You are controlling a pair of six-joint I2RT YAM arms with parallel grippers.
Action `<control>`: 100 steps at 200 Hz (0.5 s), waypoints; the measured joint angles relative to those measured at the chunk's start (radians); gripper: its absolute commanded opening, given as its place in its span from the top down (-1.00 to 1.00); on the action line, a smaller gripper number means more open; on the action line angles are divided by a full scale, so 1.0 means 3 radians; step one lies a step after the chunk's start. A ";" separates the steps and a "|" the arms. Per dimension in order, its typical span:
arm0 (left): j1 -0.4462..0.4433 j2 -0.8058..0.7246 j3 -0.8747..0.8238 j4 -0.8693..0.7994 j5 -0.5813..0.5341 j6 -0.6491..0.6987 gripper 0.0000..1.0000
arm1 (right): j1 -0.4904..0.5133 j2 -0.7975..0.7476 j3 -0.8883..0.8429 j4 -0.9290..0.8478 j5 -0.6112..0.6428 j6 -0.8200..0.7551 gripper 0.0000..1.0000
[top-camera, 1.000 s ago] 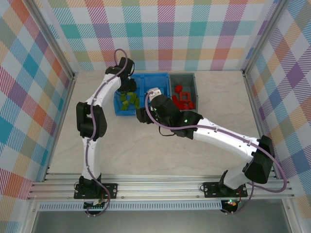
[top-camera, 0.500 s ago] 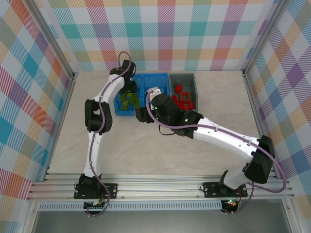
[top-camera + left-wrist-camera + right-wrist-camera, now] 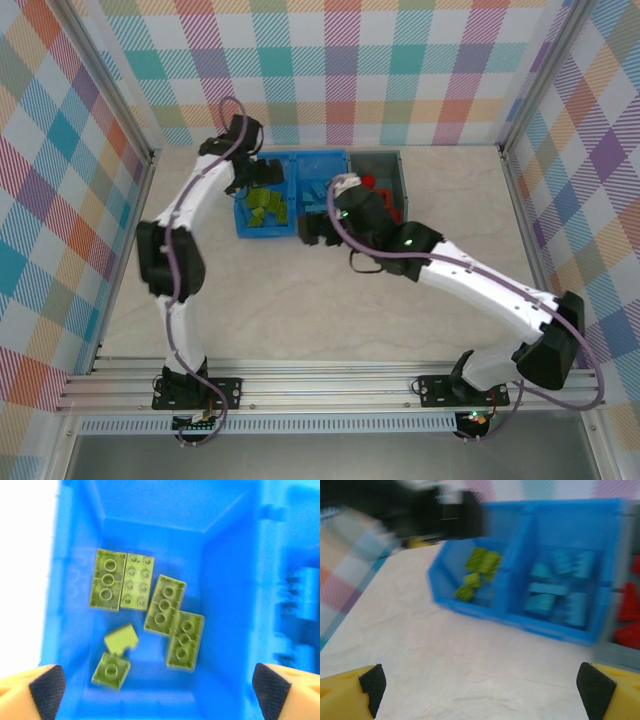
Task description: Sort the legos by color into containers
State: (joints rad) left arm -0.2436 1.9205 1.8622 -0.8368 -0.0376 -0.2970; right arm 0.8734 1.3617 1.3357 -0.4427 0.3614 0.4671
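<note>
left fingers [image 3: 47, 690] spread wide and empty above the lime legos [image 3: 165, 605]; right fingers [image 3: 372, 684] likewise spread, empty.

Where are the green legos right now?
Top view: the green legos sit in the blue bin's left compartment, beside the light blue legos.

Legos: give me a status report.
Left gripper open, empty, above the green legos in the blue bin. Right gripper open, empty, over the table short of that bin. Blue legos in its other compartment, red legos in the grey bin.
</note>
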 measured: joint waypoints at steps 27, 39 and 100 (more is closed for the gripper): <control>0.0020 -0.1441 -0.1077 0.0409 -0.0064 -0.0141 -1.00 | -0.0451 -0.0491 -0.0230 -0.0231 0.0666 -0.0005 -1.00; 0.0019 -0.1986 -0.1470 0.0496 -0.0270 -0.0234 -1.00 | -0.0580 -0.0764 -0.0444 -0.0346 0.0969 0.0043 -1.00; 0.0038 -0.3468 -0.4152 0.1748 -0.1367 -0.0066 -1.00 | -0.1663 -0.1717 -0.2663 0.0763 0.1247 -0.0781 -1.00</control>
State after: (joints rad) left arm -0.2321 0.8803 0.6167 -0.3122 -0.4477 -0.3168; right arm 0.3744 0.8467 0.5369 -0.2138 0.7357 0.2329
